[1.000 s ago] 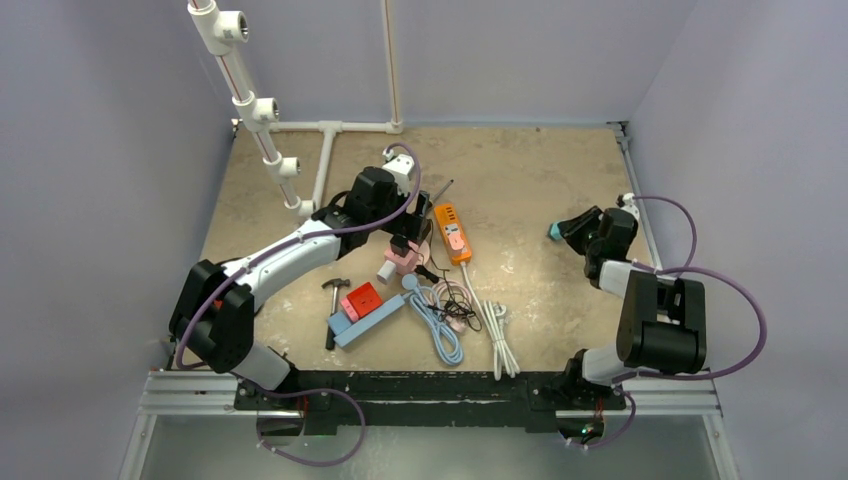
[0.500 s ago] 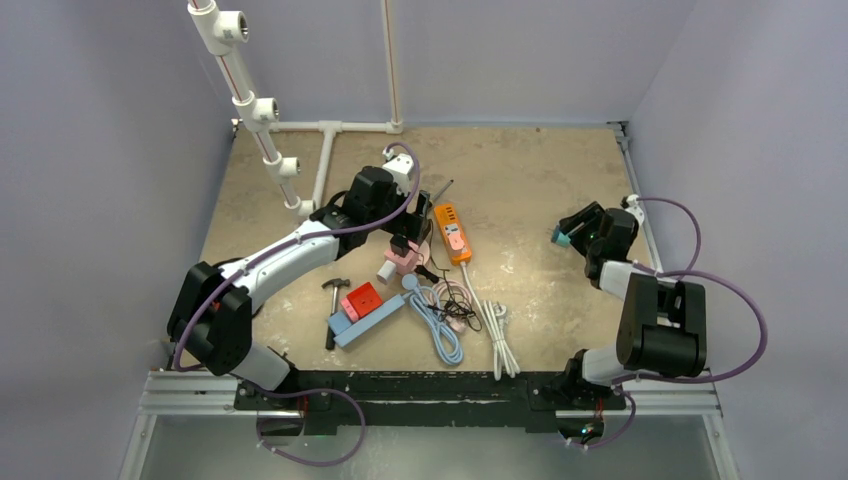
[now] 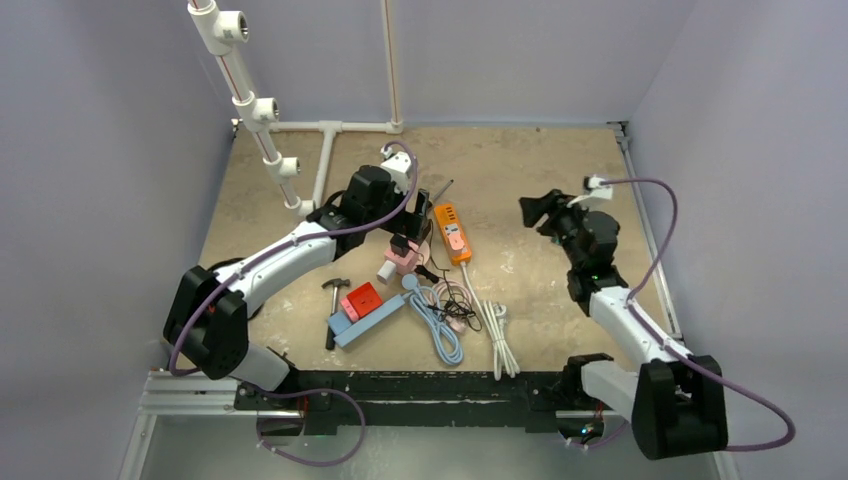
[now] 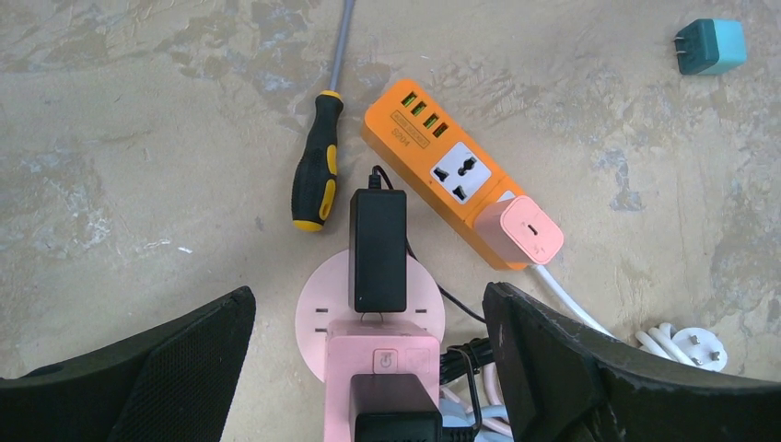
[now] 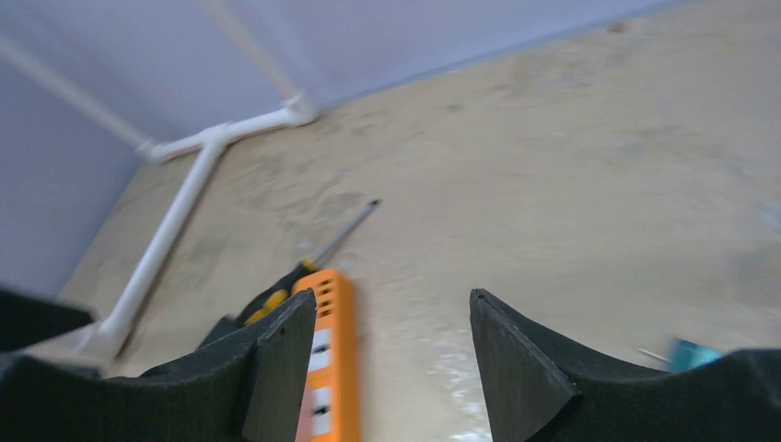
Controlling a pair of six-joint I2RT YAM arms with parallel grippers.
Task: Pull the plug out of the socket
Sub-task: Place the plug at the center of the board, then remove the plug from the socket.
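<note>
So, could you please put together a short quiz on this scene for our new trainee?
1. True or false: the teal plug lies apart from the orange power strip.
2. What is plugged into the orange power strip? A) a pink plug B) a hammer C) a screwdriver
3. Short answer: does the left pincer stand open or shut?
Key: 1 true; 2 A; 3 open.

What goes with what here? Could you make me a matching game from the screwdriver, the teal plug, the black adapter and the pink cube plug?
1 screwdriver
2 teal plug
3 black adapter
4 pink cube plug

A plugged into the orange power strip
B alone on the bare table
C on the pink socket
D yellow-and-black handle

Pairs: 1-D, 2-B, 3-C, 4-A
</note>
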